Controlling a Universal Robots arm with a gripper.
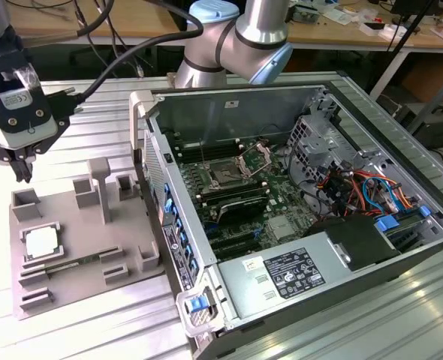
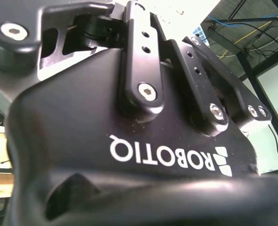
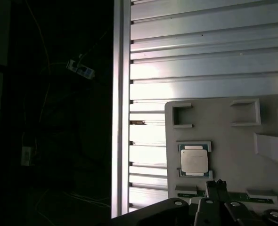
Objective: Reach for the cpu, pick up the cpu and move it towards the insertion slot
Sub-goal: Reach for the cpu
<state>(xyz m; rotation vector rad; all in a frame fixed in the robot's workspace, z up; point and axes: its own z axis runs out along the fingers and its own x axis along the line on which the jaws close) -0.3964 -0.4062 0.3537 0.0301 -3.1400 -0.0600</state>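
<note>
- gripper (image 1: 17, 166) hangs over the far end of the grey fixture plate (image 1: 79, 251) at the exterior view's left; it's pressed together; not touching the cpu
- cpu (image 1: 40, 242) lies flat in its seat on that plate, silvery top up; same in the first wrist view (image 3: 194, 160)
- insertion slot (image 1: 225, 176) sits on the green board inside the open computer case (image 1: 229, 112); well apart from the cpu

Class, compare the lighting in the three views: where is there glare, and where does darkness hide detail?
Exterior view: even light on the cpu. First wrist view: glare on the metal table slats, near-black beyond the table edge. Second wrist view: the black gripper housing is backlit by a bright background.
</note>
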